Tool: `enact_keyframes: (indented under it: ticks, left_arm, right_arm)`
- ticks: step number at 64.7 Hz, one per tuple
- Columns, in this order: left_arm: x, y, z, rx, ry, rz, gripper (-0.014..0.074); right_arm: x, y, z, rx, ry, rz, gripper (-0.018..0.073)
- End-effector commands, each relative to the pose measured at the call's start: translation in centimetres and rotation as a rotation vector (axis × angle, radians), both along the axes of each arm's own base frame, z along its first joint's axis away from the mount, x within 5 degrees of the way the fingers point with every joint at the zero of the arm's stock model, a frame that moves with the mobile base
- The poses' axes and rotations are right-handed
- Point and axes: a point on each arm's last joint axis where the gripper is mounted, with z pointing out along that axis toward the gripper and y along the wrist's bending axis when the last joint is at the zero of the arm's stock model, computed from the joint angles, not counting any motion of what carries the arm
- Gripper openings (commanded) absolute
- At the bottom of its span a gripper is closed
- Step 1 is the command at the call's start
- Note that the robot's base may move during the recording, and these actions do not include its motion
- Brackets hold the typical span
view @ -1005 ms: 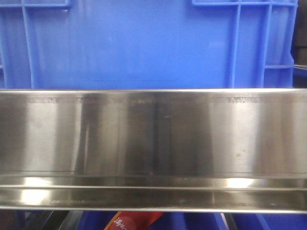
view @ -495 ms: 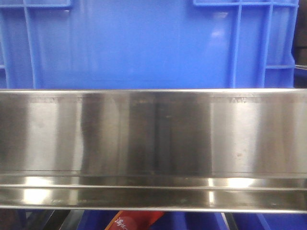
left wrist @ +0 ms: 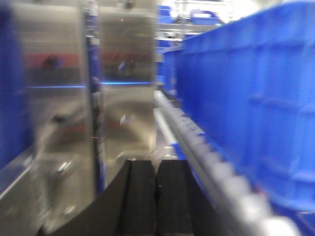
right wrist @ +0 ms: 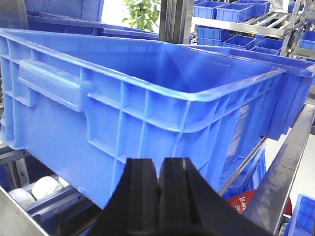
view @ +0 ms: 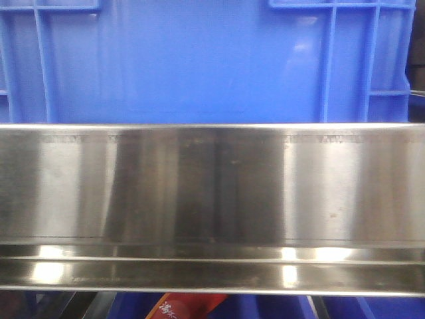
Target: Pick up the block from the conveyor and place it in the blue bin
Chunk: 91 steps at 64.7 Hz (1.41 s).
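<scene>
The blue bin (right wrist: 147,83) is sitting directly ahead of and above the right gripper (right wrist: 158,189), whose black jaws are pressing together with nothing between them. The left gripper (left wrist: 156,189) is likewise showing its jaws closed and holding nothing, with the bin's ribbed wall (left wrist: 256,103) running along its right side. That view is blurring heavily. No block or conveyor belt is appearing. The visible part of the bin's interior is showing no contents. A steel rail (view: 212,199) is crossing below the bin.
</scene>
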Motion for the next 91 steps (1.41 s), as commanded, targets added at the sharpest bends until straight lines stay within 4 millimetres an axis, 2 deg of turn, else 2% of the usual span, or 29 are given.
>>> enact_keyframes:
  ticks: [1, 14, 74, 91]
  left_arm:
    - [-0.1, 0.2, 0.0, -0.007, -0.068, 0.036, -0.0111]
    - [0.0, 0.5, -0.3, -0.004, -0.038, 0.089, -0.0111]
    - [0.0, 0.5, -0.3, -0.004, -0.04, 0.089, -0.0111]
    - [0.0, 0.5, -0.3, -0.004, -0.04, 0.089, -0.0111]
  right_arm:
    - [-0.1, -0.1, 0.2, 0.009, -0.031, -0.007, -0.0162]
    - [0.0, -0.1, 0.2, 0.009, -0.032, -0.008, -0.0162]
    - [0.1, -0.2, 0.2, -0.01, -0.054, -0.02, -0.0162]
    - [0.9, -1.4, -0.3, 0.064, 0.024, -0.21, -0.0162]
